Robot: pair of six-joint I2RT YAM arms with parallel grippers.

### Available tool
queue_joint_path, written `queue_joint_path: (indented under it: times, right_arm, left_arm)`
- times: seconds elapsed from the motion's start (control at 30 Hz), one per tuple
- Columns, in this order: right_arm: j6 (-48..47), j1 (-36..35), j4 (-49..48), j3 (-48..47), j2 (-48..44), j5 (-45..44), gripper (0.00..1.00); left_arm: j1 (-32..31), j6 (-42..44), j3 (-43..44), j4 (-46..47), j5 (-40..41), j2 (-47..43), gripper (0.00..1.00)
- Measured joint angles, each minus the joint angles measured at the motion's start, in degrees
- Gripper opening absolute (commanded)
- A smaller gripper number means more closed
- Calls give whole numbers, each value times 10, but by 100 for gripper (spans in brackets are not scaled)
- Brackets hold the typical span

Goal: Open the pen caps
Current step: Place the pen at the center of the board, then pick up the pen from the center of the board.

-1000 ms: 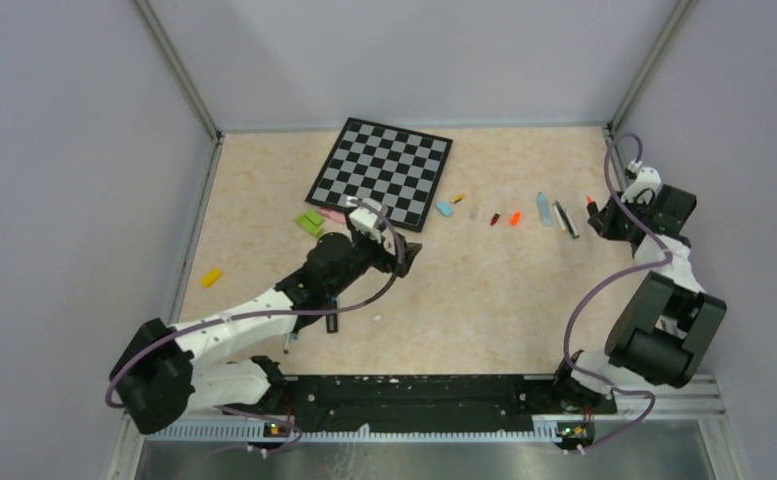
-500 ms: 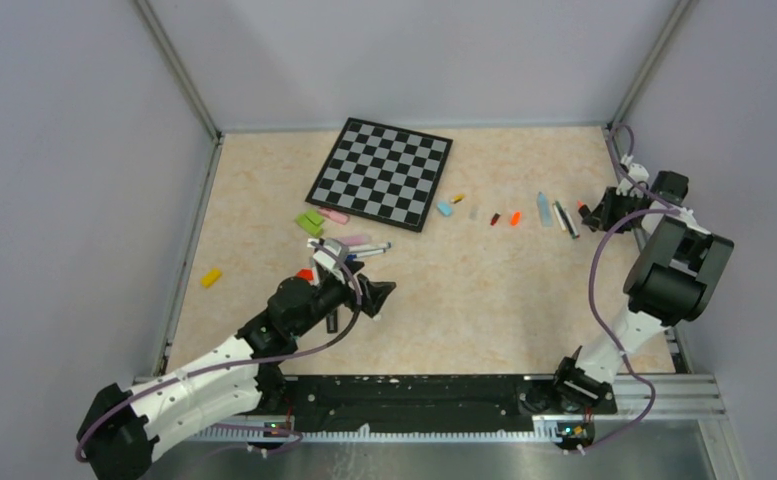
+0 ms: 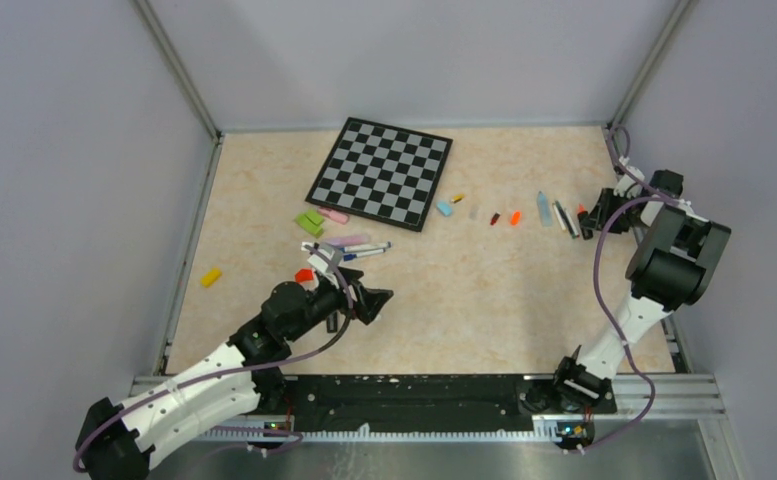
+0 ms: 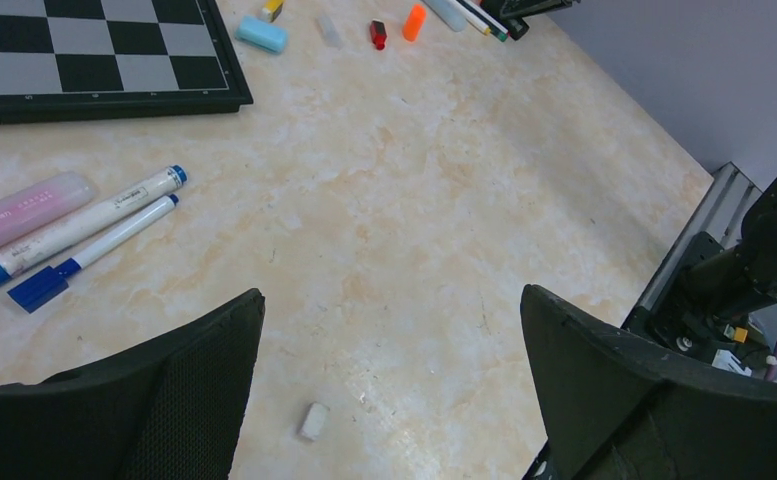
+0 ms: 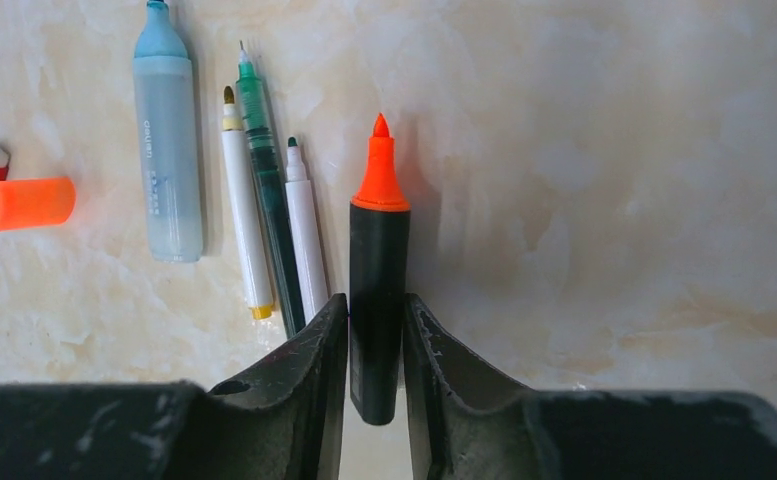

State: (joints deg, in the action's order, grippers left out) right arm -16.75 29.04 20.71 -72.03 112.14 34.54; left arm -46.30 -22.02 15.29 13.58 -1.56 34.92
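A smooth black marker (image 5: 375,250) with a conical orange nib is being let go by the right gripper (image 5: 376,305); the left gripper (image 4: 389,300) is being held spread wide.

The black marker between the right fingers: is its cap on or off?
Off. The black marker shows a bare orange tip, with no cap over it, in the right gripper.

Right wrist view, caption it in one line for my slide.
Right hand letting go of a black highlighter, orange tip bare, beside four uncapped pens.
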Motion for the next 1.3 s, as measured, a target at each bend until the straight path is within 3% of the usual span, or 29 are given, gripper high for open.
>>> queue_joint_path:
  times: [0.3,0.4,0.7,1.03,1.3]
  right_arm:
    - [0,0,2,0,0,0,34]
    - [-2,0,2,0,0,-1,41]
    - [-31,0,1,3,-45,-16,44]
    - [-63,0,14,99,-211,8,44]
    - [-76,0,76,130,-421,156,44]
  left_arm:
    - [0,-33,0,-21,-7,-1,99]
    - [0,-48,0,-23,-9,-1,99]
    - [0,-115,5,-64,9,-12,99]
    - [0,-129,81,-180,25,0,99]
    - [0,-103,157,-301,72,98,99]
